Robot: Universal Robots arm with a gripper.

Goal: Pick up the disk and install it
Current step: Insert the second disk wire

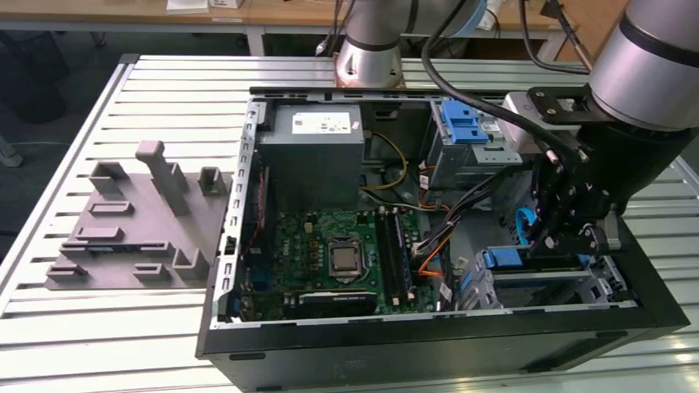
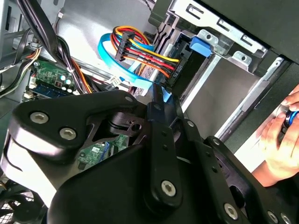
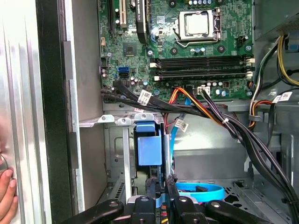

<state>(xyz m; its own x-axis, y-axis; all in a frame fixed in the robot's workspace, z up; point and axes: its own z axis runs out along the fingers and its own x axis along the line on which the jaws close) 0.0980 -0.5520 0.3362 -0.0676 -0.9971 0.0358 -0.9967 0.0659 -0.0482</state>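
An open black metal computer case (image 1: 437, 344) lies on its side on a slatted silver metal table (image 1: 164, 74). The black robot gripper (image 1: 562, 250) reaches down into the case's corner at the exterior view's near right, among the grey metal drive bays (image 1: 568, 286). The disk (image 3: 149, 149), a flat drive framed in a blue plastic carrier bracket, stands on edge in a bay slot there, and the gripper (image 3: 161, 184) is right at its outer end. I cannot tell whether the gripper is clamped on the bracket or released.

A light blue flat cable (image 3: 198, 190) curls just beside the gripper. Bundled black, orange and yellow wires (image 3: 210, 112) cross between the bay and the green motherboard (image 3: 187, 51). A large grey metal box (image 1: 317, 155) sits at the case's far edge. A grey plastic fixture (image 1: 137, 221) stands on the table, right beside the case. A person's hand (image 2: 280, 140) rests outside the case wall.
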